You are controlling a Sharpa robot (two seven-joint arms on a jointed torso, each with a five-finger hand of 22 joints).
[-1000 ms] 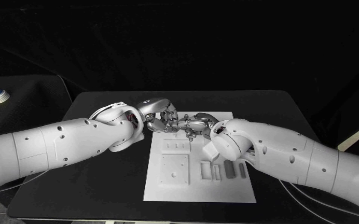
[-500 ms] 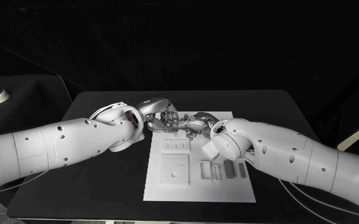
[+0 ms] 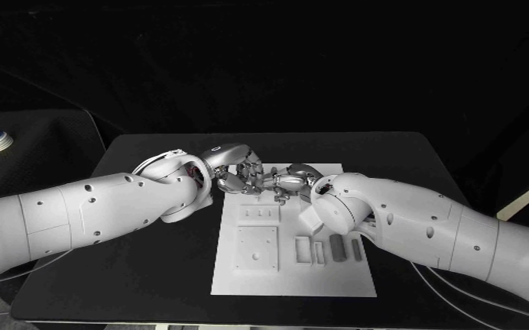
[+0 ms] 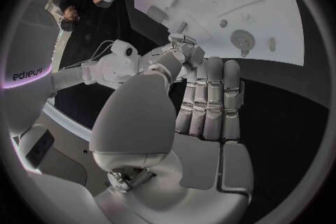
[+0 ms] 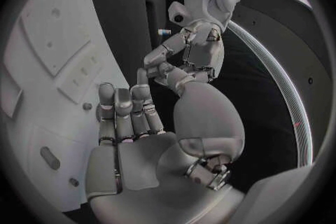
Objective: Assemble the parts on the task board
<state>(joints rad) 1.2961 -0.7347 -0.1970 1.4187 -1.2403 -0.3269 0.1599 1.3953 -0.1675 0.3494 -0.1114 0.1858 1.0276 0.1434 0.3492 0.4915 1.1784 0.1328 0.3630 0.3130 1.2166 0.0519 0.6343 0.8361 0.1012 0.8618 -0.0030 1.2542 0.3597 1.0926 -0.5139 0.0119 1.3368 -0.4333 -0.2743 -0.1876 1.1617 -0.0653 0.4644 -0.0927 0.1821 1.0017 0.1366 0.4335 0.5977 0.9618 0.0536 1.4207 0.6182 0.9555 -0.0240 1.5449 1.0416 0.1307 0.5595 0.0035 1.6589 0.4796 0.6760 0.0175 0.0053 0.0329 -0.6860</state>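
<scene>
Black table (image 3: 144,269), task board (image 3: 292,276); left hand (image 4: 206,101) & right hand (image 5: 129,117) fingers bent, close together, holding nothing per wrist cams.

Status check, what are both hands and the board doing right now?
Left robot hand and right robot hand meet fingertip to fingertip over task board far edge. Held part: cannot tell.

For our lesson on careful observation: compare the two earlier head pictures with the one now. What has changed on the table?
Nothing visibly changed. The left hand and the right hand stay close together over the far end of the white board, and the small parts lie where they were.
</scene>
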